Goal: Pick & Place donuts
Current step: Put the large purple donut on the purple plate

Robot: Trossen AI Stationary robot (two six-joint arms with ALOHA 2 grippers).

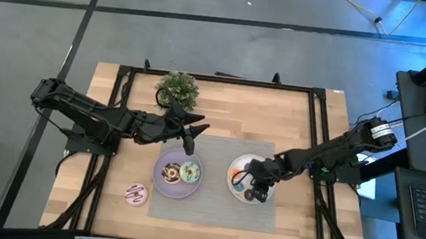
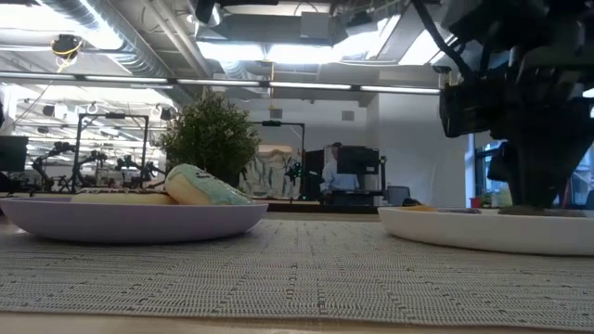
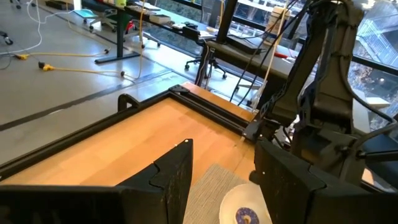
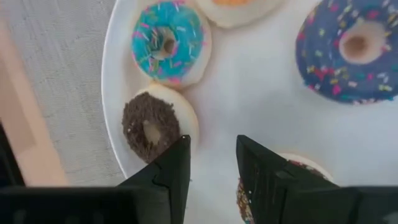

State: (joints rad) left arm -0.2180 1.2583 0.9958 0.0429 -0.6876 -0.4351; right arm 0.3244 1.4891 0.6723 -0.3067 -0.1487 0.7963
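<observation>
A lilac plate [image 1: 161, 188] carries a chocolate-white donut [image 1: 170, 173] and a green donut [image 1: 190, 172], which leans tilted [image 2: 204, 186]. A pink donut [image 1: 136, 195] lies on the wood near the table's near-left corner. The white plate [image 1: 235, 186] holds small donuts: blue [image 4: 166, 40], brown [image 4: 149, 124], purple [image 4: 354, 46], orange [image 4: 233, 3] and a sprinkled one [image 4: 298, 180] half hidden by a finger. My right gripper [image 4: 211, 155] is open, low over this plate, between the brown and the sprinkled donut. My left gripper [image 1: 190, 137] hovers open above the lilac plate's far edge.
Both plates sit on a grey woven mat [image 1: 212, 206]. A small potted plant [image 1: 177, 90] stands at the table's far edge, just behind my left gripper. A black frame [image 1: 316, 145] runs round the tabletop. Bare wood lies left of the mat.
</observation>
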